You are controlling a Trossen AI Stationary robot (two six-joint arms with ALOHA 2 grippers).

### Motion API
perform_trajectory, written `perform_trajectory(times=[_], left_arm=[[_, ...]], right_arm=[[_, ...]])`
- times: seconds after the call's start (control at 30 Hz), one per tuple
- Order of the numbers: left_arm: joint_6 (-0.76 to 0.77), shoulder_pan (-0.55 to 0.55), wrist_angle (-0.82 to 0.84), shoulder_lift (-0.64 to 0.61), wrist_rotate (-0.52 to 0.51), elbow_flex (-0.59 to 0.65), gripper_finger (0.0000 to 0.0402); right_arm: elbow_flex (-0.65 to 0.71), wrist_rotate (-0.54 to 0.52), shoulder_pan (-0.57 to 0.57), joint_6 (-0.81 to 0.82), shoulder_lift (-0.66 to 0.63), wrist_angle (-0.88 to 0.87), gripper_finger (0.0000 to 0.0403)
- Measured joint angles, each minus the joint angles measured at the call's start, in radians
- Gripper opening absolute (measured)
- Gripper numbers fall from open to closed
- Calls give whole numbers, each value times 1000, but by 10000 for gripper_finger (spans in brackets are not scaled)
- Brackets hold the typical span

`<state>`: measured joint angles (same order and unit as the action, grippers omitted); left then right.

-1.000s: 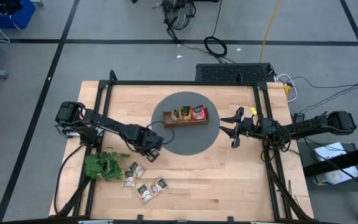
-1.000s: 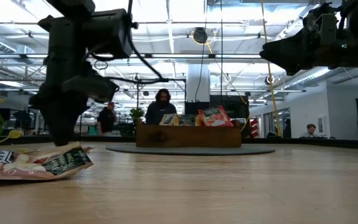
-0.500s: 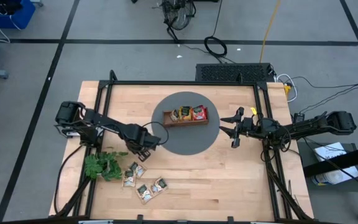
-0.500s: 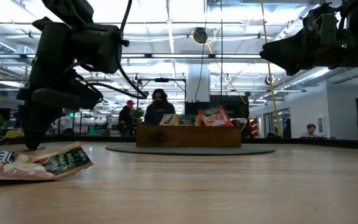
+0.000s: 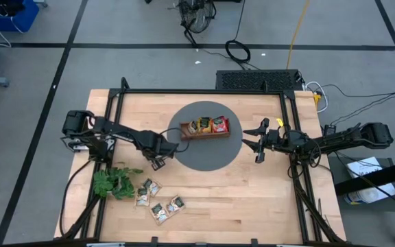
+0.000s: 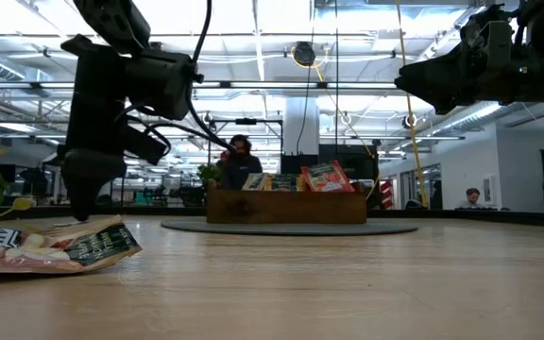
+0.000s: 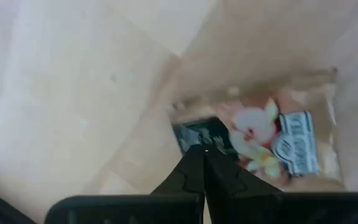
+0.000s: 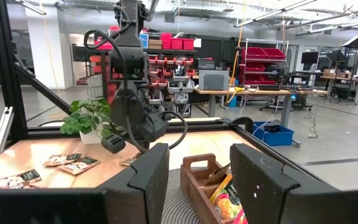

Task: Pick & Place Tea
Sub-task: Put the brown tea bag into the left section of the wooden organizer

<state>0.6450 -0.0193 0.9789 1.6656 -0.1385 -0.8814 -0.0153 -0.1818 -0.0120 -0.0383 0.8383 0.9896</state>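
Note:
Several tea sachets, pale with dark green print, lie flat on the wood near the front edge; they also show in the low view. More sachets, red and orange-yellow among them, stand in the brown wooden tray on the round grey mat. My left gripper hangs fingers-down between the loose sachets and the tray, shut on one pale sachet. My right gripper hovers open at the mat's right edge, facing the tray. My left gripper pinches the sachet at its dark-printed edge between its two shut fingertips. The fingers come from above, pointing down. The sachet sits beyond the tips over the wood; whether it still touches the table I cannot tell.
A green leafy plant sprig lies left of the loose sachets. The grey mat holds the tray at the table's middle. Black frame rails run along the table's sides. Bare wood stretches across the near right part. People show in the room beyond.
My left gripper has moved a little toward the table's left edge and the far edge, fingers still pointing down. The loose sachets on the wood lie as before. My right arm has kept still.

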Motion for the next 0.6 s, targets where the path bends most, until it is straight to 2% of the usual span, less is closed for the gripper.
perform_trajectory(times=[0.3, 0.4, 0.53, 0.6], left_arm=[[-116, 31, -163, 0, -36, 0, 2], [-114, 32, -147, 1, 28, -10, 2], [58, 26, 60, 1, 57, -42, 2], [157, 22, 101, 1, 86, -43, 1]], right_arm=[[0, 0, 0, 0, 0, 0, 155], [0, 0, 0, 0, 0, 0, 155], [0, 0, 0, 0, 0, 0, 155], [0, 0, 0, 0, 0, 0, 155]])
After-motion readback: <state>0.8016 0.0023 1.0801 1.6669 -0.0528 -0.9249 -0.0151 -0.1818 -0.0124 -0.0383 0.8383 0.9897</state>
